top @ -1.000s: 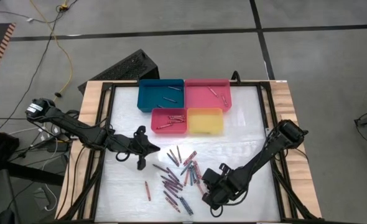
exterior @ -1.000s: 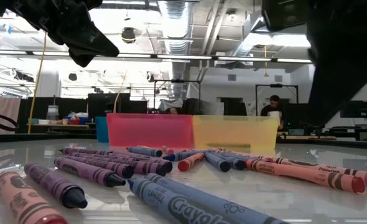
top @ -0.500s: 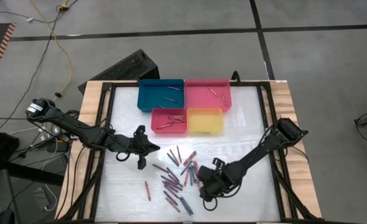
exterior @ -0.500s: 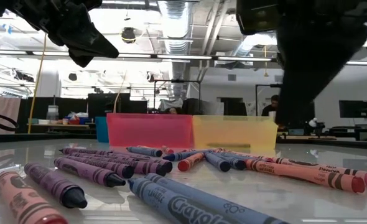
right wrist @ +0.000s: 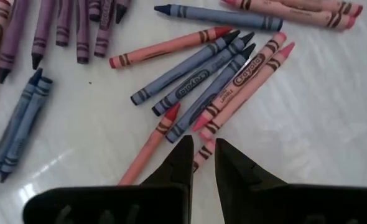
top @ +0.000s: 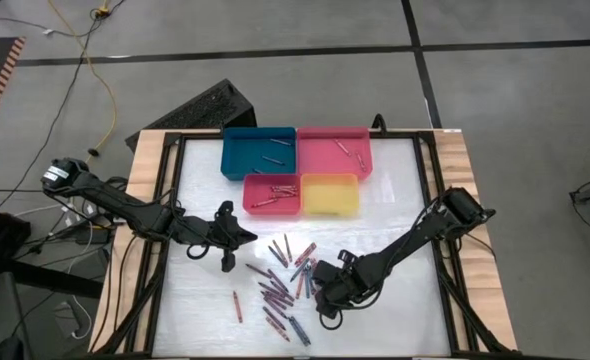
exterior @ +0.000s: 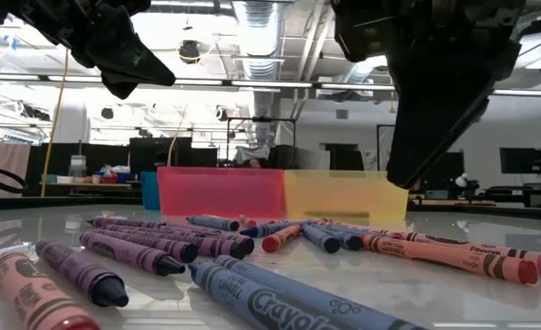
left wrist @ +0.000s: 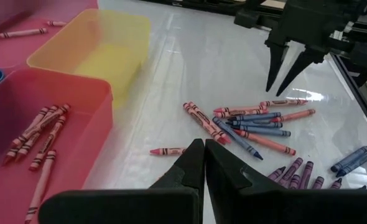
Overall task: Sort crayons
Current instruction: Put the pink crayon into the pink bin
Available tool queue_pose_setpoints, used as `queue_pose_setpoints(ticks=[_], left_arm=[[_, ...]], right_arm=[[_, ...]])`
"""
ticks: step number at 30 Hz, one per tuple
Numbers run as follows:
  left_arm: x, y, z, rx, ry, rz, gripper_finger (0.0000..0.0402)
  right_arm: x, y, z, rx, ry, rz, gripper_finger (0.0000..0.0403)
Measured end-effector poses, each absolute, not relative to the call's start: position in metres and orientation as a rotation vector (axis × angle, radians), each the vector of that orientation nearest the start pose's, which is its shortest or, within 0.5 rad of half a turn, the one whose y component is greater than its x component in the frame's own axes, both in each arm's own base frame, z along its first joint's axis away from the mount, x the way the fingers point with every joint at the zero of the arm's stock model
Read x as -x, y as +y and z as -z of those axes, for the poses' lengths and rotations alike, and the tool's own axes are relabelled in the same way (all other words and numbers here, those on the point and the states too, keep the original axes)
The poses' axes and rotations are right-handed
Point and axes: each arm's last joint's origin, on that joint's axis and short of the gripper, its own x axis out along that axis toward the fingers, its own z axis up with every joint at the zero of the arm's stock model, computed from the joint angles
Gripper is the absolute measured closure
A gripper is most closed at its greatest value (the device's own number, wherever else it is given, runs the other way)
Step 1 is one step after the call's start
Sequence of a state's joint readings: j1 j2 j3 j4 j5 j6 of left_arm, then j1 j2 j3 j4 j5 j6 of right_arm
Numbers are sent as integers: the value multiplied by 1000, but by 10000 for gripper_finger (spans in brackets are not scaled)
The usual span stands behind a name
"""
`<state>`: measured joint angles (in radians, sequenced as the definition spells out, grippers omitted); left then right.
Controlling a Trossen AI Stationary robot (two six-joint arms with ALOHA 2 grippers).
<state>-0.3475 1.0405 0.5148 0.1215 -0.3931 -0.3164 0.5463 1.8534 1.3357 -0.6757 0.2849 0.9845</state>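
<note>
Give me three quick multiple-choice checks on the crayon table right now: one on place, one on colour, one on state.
1. Where is the right pincer?
A. Over the loose crayons
B. Over the blue tray
C. Off the table

2. Which tray holds no crayons?
A. Red tray
B. Pink tray
C. Yellow tray

3. How is the left pincer?
A. Shut on a crayon
B. Shut, empty
C. Wide open

Answers:
1. A, the right wrist view looks straight down on scattered crayons.
2. C, the left wrist view shows its floor bare.
3. B, its fingers meet with nothing between them.
</note>
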Motion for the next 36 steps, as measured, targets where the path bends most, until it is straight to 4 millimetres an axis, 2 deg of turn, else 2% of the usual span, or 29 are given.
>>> queue_pose_setpoints(ticks=[5,9,18,21,27,36], left_arm=[[-206,-63,-223,165,365,-104,401],[-206,-63,-223,162,365,-103,401],[-206,-63,-223,163,366,-103,401],[-206,-63,-223,166,366,-103,401],[-206,-63,-223,167,366,-104,401],[-208,-64,-220,167,378,-106,401]], right_arm=[[-321,188,-199,-469,1071,337,339],[-319,191,-199,-511,1080,347,319],[-315,190,-198,-531,1103,395,215],[-312,189,-197,-540,1121,433,192],[-310,192,-196,-560,1114,451,186],[-317,202,-175,-556,1125,447,191]])
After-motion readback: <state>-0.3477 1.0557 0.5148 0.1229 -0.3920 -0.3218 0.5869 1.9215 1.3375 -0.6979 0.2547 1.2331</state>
